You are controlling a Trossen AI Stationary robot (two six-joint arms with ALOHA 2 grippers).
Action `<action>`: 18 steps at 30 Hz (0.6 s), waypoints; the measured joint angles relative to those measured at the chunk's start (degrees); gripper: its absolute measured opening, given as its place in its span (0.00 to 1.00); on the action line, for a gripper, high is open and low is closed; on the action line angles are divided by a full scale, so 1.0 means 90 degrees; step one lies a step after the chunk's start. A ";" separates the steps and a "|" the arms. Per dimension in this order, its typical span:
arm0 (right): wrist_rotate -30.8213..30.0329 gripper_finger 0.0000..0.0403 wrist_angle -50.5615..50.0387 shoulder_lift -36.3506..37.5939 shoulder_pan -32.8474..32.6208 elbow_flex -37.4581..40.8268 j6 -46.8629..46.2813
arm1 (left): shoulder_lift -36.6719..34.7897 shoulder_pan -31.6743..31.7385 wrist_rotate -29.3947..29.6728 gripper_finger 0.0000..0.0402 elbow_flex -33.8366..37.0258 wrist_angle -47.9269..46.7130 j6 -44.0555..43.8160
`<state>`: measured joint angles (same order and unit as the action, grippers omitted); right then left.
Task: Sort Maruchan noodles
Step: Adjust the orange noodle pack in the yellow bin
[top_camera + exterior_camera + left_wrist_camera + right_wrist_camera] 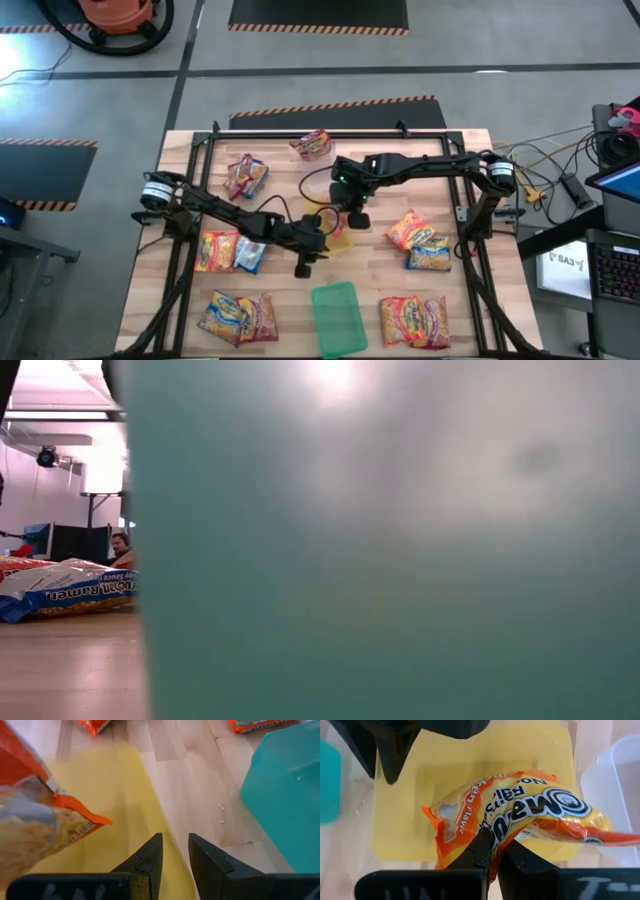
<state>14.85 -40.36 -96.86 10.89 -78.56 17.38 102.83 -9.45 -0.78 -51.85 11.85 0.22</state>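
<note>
Wooden slatted table (300, 330) on a grey floor, ringed by a black frame, seen from above; orange-striped floor markings and an orange vacuum beyond its far edge.

Scattered across the top — Maruchan noodle packets: one at the far middle (313, 144), a pair at the far left (246, 177), a pair at mid left (229, 251), a pair at the near left (238, 317), a pair at mid right (420, 241), a pair at the near right (414, 320).

Near the middle, a green tray (337, 317) by the near edge, filling most of the low view (400, 560). Just beyond it, at the table's centre, a yellow tray (540, 750), mostly hidden from above by the two arms. Beside the yellow tray, a clear tray (615, 775).

Right gripper (495, 851) over the yellow tray, fingers pinched tight on an orange packet (530, 817) — crinkled, hanging above the tray floor, one end reaching out past the tray's edge toward the clear tray.

Left gripper (175, 851) at the near edge of the yellow tray, between it and the green tray, fingers narrowly parted with nothing visible between them; same orange packet in sight at one side of its wrist view (35, 830).

In the low view, a blue-and-yellow packet (70, 592) lying flat at the left, and past the table a person seated among monitors.
</note>
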 joint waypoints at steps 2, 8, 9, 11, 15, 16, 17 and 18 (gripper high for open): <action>-0.0002 0.02 -0.0001 0.0029 -0.0009 0.0000 0.0227 | 0.0000 0.0007 0.0000 0.19 -0.0130 -0.0189 0.0104; 0.0005 0.02 0.0004 0.0330 -0.0009 0.0002 0.0712 | 0.0000 0.0027 -0.0001 0.19 -0.0481 -0.0864 0.0335; 0.0005 0.02 0.0005 0.0378 -0.0009 0.0002 0.0868 | 0.0000 0.0029 -0.0027 0.19 -0.0498 -0.0872 0.0381; 0.0009 0.02 0.0005 0.0465 -0.0011 0.0002 0.1311 | 0.0000 0.0043 -0.0145 0.19 -0.0516 -0.0872 0.0481; 0.0009 0.02 0.0034 0.0522 -0.0014 0.0002 0.2001 | 0.0000 0.0053 -0.0197 0.19 -0.0518 -0.0867 0.0534; 0.0010 0.02 0.0031 0.0512 -0.0014 0.0002 0.2019 | 0.0000 0.0053 -0.0197 0.19 -0.0518 -0.0865 0.0531; 0.0008 0.02 0.0034 0.0474 -0.0014 0.0002 0.2021 | 0.0000 0.0053 -0.0197 0.19 -0.0518 -0.0867 0.0525; 0.0008 0.02 0.0032 0.0438 -0.0014 0.0001 0.2016 | 0.0000 0.0053 -0.0197 0.19 -0.0518 -0.0864 0.0523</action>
<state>14.92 -40.07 -92.92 10.76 -78.55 35.53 102.83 -8.97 -2.55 -56.51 4.08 4.93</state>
